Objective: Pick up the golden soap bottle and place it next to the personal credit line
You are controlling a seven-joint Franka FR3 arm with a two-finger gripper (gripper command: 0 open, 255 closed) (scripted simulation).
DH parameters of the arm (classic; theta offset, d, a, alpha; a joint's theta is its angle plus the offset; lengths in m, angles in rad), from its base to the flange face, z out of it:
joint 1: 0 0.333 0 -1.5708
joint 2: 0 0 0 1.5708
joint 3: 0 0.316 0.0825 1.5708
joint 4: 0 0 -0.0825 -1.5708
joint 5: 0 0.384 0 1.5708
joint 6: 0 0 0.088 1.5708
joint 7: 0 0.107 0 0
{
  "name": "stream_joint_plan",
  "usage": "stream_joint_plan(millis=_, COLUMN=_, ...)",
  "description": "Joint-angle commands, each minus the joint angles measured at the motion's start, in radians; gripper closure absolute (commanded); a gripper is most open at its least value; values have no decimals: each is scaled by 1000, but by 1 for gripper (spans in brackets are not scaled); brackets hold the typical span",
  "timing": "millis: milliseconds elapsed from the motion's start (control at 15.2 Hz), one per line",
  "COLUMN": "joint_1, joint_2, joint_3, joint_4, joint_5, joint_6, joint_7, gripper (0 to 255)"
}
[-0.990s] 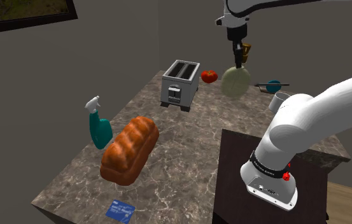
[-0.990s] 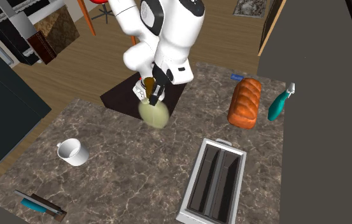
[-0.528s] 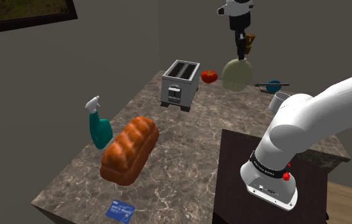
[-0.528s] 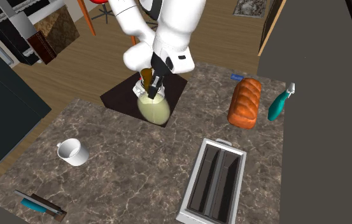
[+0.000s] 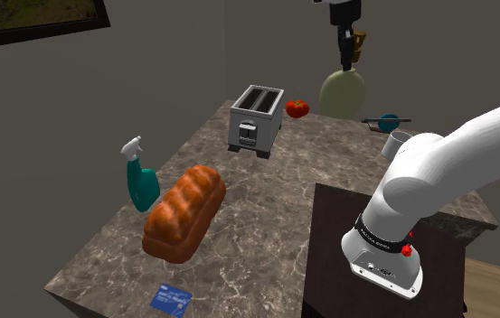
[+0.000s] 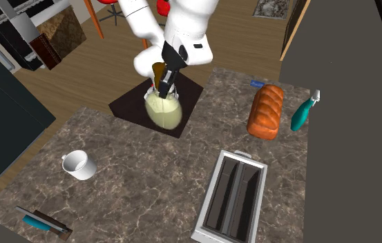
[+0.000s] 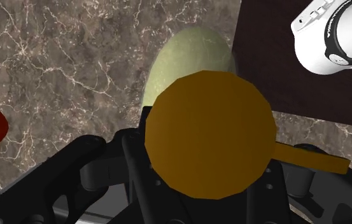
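Hand [image 5: 345, 52] first: its two black fingers are clamped on the neck of the soap bottle [image 5: 342, 93], just under the golden pump top. The bottle's pale, rounded body hangs straight below the fingertips, clear of the worktop [image 5: 266, 208]. Its long axis runs on in line with the hand, roughly upright. In the wrist view the round golden cap [image 7: 209, 133] sits directly in front of the hand with the pale body beyond it, so the grip looks centred and not off to one side.

What the coming move turns on is where the blue card [image 5: 170, 299] lies from the hand. It is well apart from the hand and far below it, flat on the worktop at the corner past the loaf of bread [image 5: 184, 212]. In the second exterior view the card sits just beyond the loaf's end, sideways from the hand with bare marble between them. I judge the carry to be a long sideways sweep followed by a descent. The loaf is the one thing near the landing spot, so the bottle's hanging base should come down on the card's open side, away from the bread. The toaster [image 5: 257, 120] and the tomato [image 5: 297, 108] stand low beneath the hand, off that line.
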Motion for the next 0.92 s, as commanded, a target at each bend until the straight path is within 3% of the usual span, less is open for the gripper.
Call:
stream_joint_plan(millis=0, joint_1=0, joint_2=8, joint_3=3, joint_4=32, joint_5=1, joint_6=-23, joint_7=-8, gripper=255)
stream_joint_plan(millis=858, joint_1=3, joint_2=80, joint_3=21, joint_4=265, joint_5=6, joint_6=-177, joint_7=-65, gripper=255)
